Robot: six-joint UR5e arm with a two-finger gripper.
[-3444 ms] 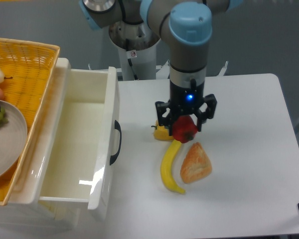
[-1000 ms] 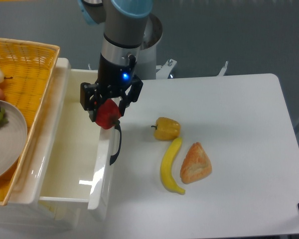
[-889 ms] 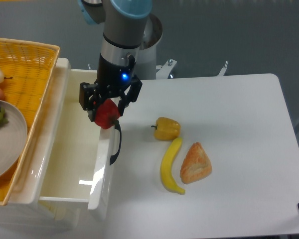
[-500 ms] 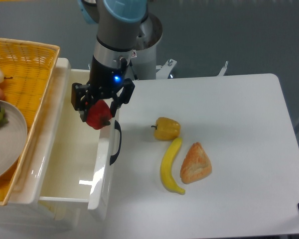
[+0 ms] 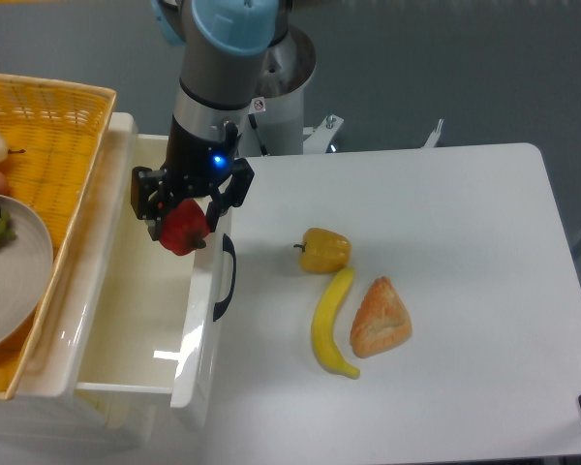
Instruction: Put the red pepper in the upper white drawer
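— Red pepper [image 5: 184, 228], glossy, is pinched between the fingers of the gripper [image 5: 186, 215]. Where does it sit against the drawer [image 5: 126, 300]?

— In the single fixed view it hangs over the open drawer, just inside the front panel, toward the back of the cavity. It looks clear of the drawer floor, held up by the gripper alone.

— And the drawer itself?

— White, deep, pulled out, with a dark curved handle [image 5: 228, 276] on the front panel. I see nothing lying on its floor, only a light reflection.

— What is to the left of it?

— Yellow woven basket [image 5: 48, 126] rests along the drawer's left wall. Inside it a grey plate [image 5: 24, 281] and some fruit show at the picture's edge, cut off so I cannot name them.

— And on the tabletop [image 5: 465, 242]?

— White surface, with a yellow pepper [image 5: 324, 250], a banana [image 5: 331, 325] just below it, and a triangular pastry [image 5: 380, 318] touching or nearly touching the banana's right side. All three lie well apart from the drawer.

— The arm?

— Grey with a light blue cap, reaching down to the gripper; a small blue light glows on the wrist.
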